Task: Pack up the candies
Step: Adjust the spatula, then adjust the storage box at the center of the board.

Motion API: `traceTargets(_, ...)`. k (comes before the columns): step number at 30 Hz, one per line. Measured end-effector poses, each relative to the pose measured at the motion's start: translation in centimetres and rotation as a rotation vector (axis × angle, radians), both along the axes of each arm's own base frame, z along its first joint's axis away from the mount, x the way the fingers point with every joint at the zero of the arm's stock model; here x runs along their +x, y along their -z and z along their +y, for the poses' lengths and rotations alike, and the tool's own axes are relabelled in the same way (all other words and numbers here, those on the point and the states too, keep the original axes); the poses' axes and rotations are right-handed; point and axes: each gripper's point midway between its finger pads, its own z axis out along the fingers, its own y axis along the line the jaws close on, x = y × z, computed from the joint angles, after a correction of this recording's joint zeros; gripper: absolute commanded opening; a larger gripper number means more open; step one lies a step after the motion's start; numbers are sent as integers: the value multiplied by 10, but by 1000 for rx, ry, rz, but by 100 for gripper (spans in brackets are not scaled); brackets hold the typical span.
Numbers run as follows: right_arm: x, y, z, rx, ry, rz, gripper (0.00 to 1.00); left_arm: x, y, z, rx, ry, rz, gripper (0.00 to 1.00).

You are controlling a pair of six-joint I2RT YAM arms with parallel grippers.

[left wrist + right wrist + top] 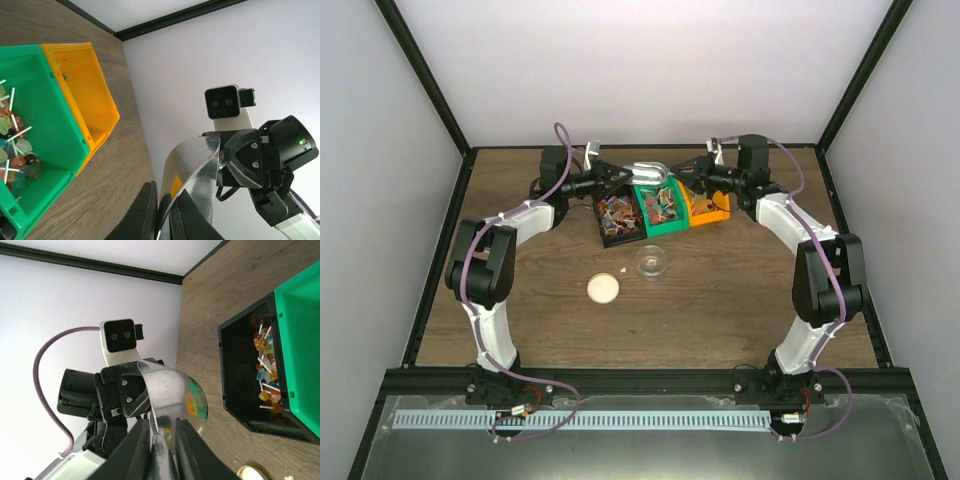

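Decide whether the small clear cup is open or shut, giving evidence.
Open: the cup has no cover on it, and the round beige lid lies flat on the table beside it, apart.

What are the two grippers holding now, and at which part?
Both hold the metal scoop: the left gripper pinches its left end, the right gripper its right end. Which end is the handle is unclear.
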Motion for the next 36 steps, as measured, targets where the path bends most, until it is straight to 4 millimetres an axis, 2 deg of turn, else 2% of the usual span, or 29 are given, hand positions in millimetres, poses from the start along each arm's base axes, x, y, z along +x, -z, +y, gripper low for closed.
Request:
traceTargets(5,0,0,1,-2,1,-1,2,0,1,0,1,-2,4,4)
traceTargets(9,0,2,1,-7,5,5,1,0,3,0,3,-3,11,4)
traceTargets(10,0,3,1,-8,6,9,1,0,3,0,4,-3,13,7)
traceTargets(13,0,4,1,-7,9,21,1,0,5,0,4,-2,15,29)
traceTargets(15,-1,6,1,-9,12,36,1,-1,4,-1,-1,4,16,39)
traceTargets(19,2,10,-3,-6,40,80,1,-2,2,0,-15,24,16,54)
traceTargets(22,7,11,-11,-5,72,98,1,2,2,10,-11,10,6,64)
traceTargets(27,16,15,-47,-9,170,130,1,26,19,43,108,-75,-10,68)
traceTargets(31,17,18,-68,-13,227,149,1,70,13,60,291,-145,-118,70)
traceTargets(33,15,19,-73,-17,238,151,1,93,12,67,409,-183,-188,70)
traceTargets(36,9,21,-75,-26,236,156,1,108,22,79,572,-205,-236,68)
